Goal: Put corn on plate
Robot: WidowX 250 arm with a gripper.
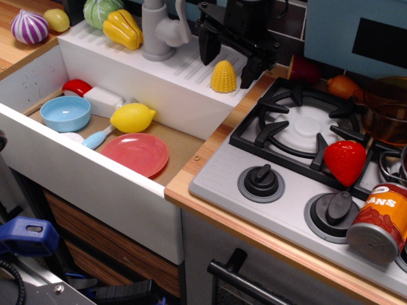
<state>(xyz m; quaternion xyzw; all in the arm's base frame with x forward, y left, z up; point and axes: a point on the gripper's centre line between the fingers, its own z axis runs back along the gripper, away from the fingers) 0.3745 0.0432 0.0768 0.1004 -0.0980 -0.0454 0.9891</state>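
My pincer [229,62] hangs with its jaws apart, straddling the corn [223,76], which stands upright on the ridged ledge behind the sink [95,184]; I judge that closing off-centre on its tapered, bumpy sides could squirt it down into the sink. The plate [134,154] lies at seven o'clock from the corn, and the lemon [132,117] near its rim could catch a low carry.

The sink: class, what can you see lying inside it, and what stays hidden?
Inside the sink lie the plate, a lemon, a blue bowl, a white block and a red item. The near wall hides the front floor.
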